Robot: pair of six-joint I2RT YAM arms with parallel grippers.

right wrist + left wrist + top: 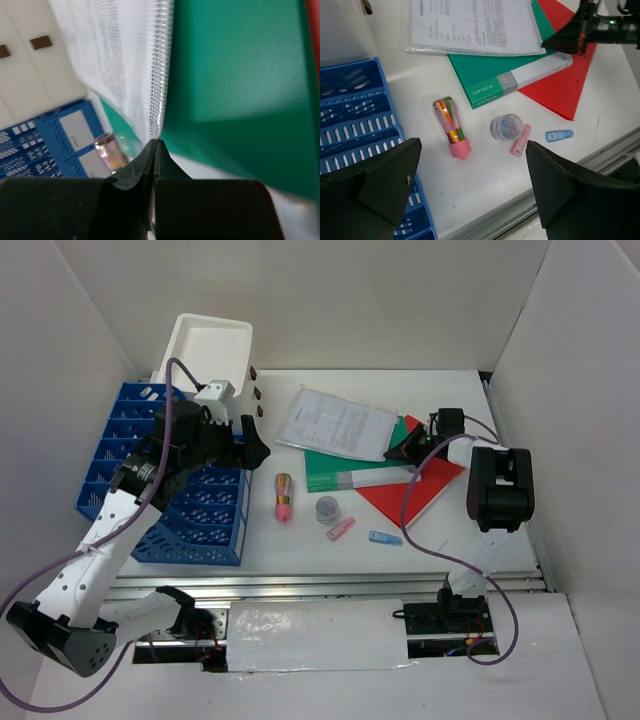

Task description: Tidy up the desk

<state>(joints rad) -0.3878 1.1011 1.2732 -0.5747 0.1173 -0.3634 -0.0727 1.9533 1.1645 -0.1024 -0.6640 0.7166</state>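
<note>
right claw (155, 145) pinches the gridded translucent mesh sleeve (120, 60) over the glossy green folder (240, 75); left claw (472, 175) gapes wide.

White desk (300, 545) with a silver front rail. Directly on it: blue slotted rack (200, 525) at left, white open-top box (205, 345) at rear left, green clip file (325, 472) over a red folder (425, 498), mesh document sleeve (335, 422) partly overlapping the file, pink-capped tube (284, 497), round clear jar (327, 508), pink clip (341, 529), blue clip (384, 538).
</note>
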